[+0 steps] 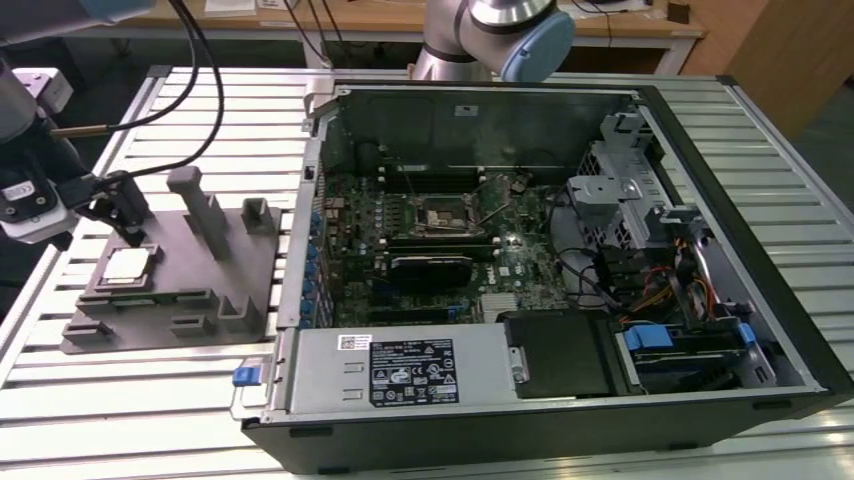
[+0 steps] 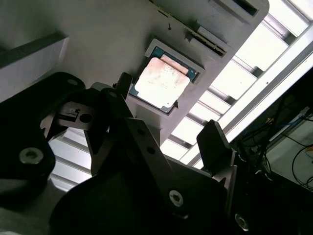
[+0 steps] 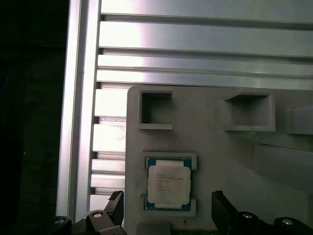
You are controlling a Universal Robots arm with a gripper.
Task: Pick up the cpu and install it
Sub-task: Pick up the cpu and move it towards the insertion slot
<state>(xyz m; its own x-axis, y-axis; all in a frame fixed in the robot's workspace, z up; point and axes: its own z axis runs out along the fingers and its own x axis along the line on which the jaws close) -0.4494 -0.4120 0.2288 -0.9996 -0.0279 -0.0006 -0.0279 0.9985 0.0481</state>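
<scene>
The cpu [image 1: 124, 266], a flat square chip with a silver top, lies in a shallow pocket of the grey fixture block [image 1: 200, 290] on the exterior view's left. My gripper [image 1: 130, 228] hangs just above it. In the first wrist view the cpu [image 3: 168, 185] sits between the two dark fingertips [image 3: 116, 201], and the gripper [image 3: 167, 198] is open wider than the chip. The second wrist view shows the same: the gripper [image 2: 167, 104] is open over the cpu [image 2: 161, 83], with nothing held. The motherboard socket [image 1: 441, 215] lies inside the open computer case.
The open computer case [image 1: 694, 250] stands on the exterior view's right on the slatted aluminium table [image 1: 147, 400]. Upright posts [image 1: 200, 205] rise from the fixture block beside the gripper. Cables [image 1: 200, 60] hang above the fixture. The arm's base [image 1: 461, 40] stands behind the case.
</scene>
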